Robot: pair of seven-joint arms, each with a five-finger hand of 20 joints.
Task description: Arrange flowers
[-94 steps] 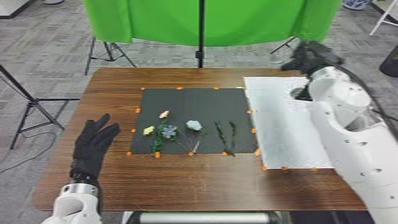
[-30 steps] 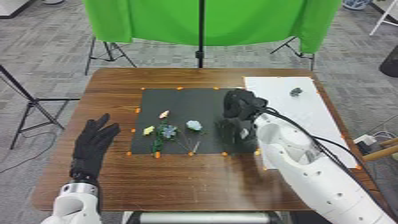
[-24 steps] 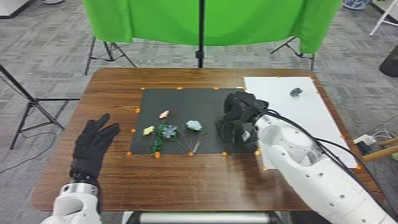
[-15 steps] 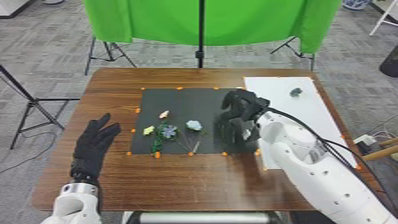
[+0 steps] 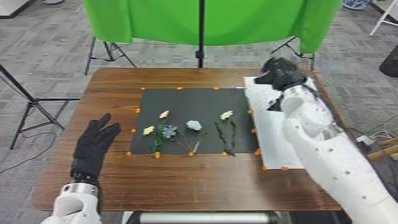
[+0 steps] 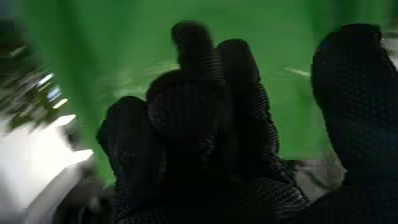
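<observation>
Though near edge (image 5: 253, 69), right hand (image 5: 282, 76) aloft

The head view is evenly bright; white glare cuts into the dimmer right wrist view.

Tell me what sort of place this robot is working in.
Probably a robotics lab or test room: a green backdrop hangs behind the wooden table, a tripod stands beside it, and orange markers edge the dark mat that holds the flowers.
</observation>
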